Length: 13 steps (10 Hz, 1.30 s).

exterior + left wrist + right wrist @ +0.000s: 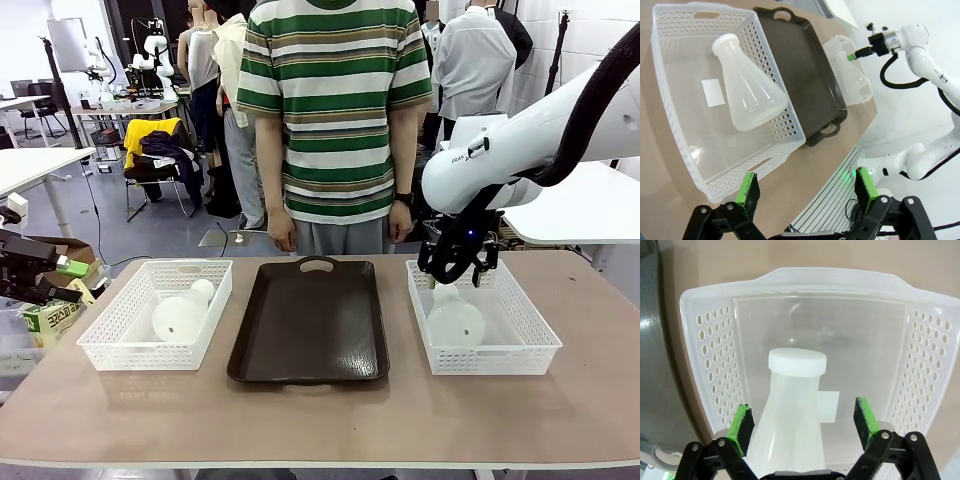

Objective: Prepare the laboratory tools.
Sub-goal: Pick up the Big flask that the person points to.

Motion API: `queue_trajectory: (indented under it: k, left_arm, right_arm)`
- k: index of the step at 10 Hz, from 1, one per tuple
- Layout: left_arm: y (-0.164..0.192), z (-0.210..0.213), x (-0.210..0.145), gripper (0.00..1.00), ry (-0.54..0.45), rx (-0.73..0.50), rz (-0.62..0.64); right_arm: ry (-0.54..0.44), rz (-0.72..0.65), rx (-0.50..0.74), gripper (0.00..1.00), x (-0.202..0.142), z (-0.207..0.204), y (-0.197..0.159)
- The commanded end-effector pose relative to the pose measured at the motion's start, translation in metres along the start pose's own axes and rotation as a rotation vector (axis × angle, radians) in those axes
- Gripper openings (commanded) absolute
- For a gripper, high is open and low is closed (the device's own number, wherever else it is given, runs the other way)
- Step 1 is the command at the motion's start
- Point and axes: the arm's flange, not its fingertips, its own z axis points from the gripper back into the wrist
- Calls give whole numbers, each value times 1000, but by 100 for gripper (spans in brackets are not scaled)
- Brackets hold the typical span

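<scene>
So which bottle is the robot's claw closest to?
The flask in the right basket: the open right gripper hangs over its neck. The other flask lies in the left basket.

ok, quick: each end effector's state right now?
Left end effector: open, holding nothing.
Right end effector: open, over the flask in the basket, nothing gripped.

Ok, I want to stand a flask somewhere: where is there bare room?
The brown tray between the left basket and right basket is bare. So is the table strip in front of them, on the robot's side. Crowded: the left flask and right flask lie in their baskets, and the right fingers hang open over theirs.
</scene>
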Motion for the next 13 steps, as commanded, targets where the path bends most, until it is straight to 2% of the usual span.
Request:
queue_trajectory:
  k: [1,6,12,13]
  left_arm:
    - [0,1,0,100,-7,-5,-3]
    - [0,1,0,100,-7,-5,-3]
    - [0,1,0,100,-7,-5,-3]
    - [0,1,0,100,-7,-5,-3]
  right_arm:
    - [13,21,-11,100,10,-2,2]
    - [-55,-5,-33,100,13,-18,-1]
    - [-58,-14,-46,100,22,-37,-1]
    - [-79,18,-43,88,20,-36,2]
